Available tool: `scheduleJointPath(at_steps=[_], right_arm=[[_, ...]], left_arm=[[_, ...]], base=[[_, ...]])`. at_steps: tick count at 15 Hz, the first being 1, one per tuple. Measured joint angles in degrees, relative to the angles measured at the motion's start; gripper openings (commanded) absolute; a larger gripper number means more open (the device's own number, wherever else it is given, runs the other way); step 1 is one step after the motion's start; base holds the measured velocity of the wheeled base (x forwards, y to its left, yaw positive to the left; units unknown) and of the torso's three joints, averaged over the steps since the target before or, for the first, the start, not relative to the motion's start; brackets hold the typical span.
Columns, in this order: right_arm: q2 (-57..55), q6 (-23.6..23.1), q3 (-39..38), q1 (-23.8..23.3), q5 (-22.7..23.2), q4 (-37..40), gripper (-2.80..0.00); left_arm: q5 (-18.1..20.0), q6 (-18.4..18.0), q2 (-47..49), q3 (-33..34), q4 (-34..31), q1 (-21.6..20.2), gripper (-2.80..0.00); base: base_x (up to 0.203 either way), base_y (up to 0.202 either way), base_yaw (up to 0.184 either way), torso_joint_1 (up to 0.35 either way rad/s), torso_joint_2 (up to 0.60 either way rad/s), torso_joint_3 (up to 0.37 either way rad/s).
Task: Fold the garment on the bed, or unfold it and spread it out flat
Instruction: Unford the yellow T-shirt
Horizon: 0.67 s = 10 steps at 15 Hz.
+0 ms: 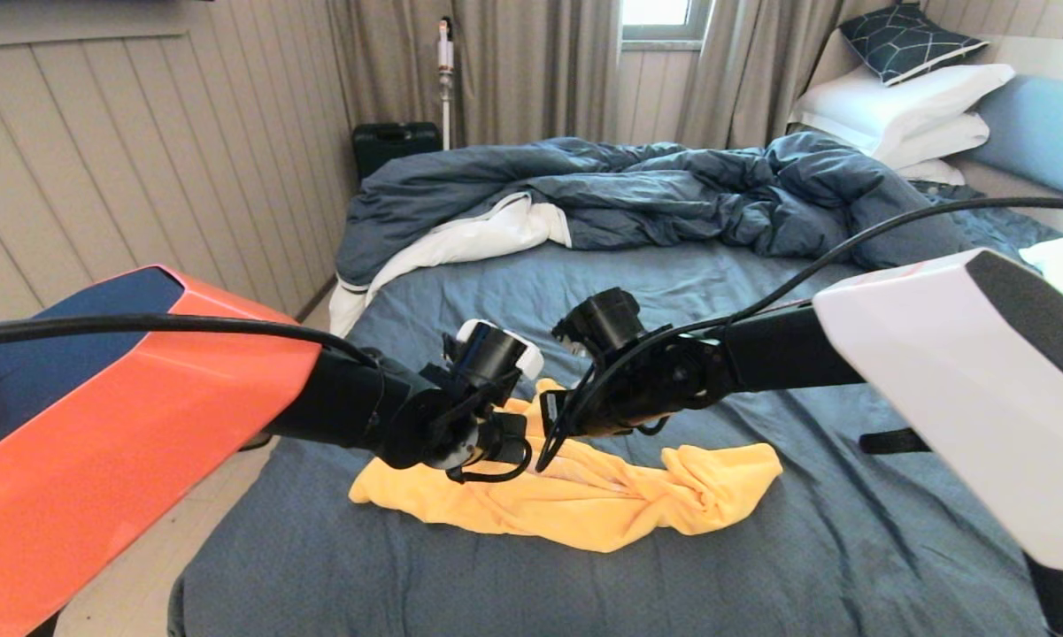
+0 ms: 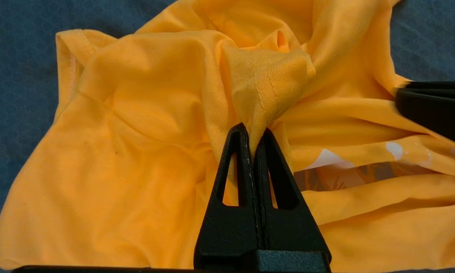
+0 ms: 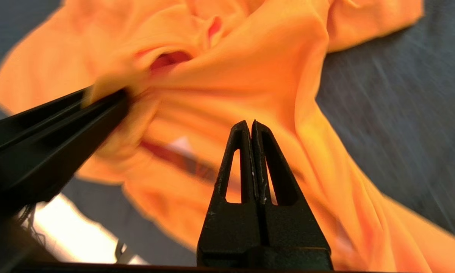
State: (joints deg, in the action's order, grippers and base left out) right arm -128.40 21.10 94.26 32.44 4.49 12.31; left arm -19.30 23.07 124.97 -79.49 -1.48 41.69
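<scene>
I see the yellow T-shirt (image 1: 575, 495) bunched up on the bed (image 1: 584, 292) near its foot. My left gripper (image 2: 254, 129) is pinching a raised fold of it. My right gripper (image 3: 249, 123) hangs just beside, clenched; whether it's on the shirt too, I can't tell.

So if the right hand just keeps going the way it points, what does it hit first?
Probably the shirt: the right hand, shut, points into its bunched folds beside the left hand, which pinches the cloth. How far off it is, if at all, is unclear.

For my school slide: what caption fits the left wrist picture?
Left gripper shut on a pinched fold of the crumpled yellow T-shirt lying on the blue bed.
</scene>
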Motion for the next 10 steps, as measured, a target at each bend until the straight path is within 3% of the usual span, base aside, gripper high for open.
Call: scheduleJointPath(at_steps=[2,5,10], right_arm=[[-3.1,-1.3,1.9,0.0,-1.4,0.6,-2.80],[-8.0,-5.3,6.2,0.2,-8.2,0.9,-2.80],[-10.6,-6.0,6.7,0.7,-13.9,0.7,-2.80]], left_arm=[[0.0,0.0,0.1,-0.3,0.0,0.0,-2.80],[0.1,0.0,0.4,-0.4,0.0,-0.1,-2.80],[0.0,-0.1,-0.3,1.0,0.0,-0.7,-2.80]], base=[[0.000,0.000,0.000,0.000,0.00,0.000],[0.000,0.000,0.000,0.000,0.00,0.000],[0.000,0.000,0.000,0.000,0.00,0.000]])
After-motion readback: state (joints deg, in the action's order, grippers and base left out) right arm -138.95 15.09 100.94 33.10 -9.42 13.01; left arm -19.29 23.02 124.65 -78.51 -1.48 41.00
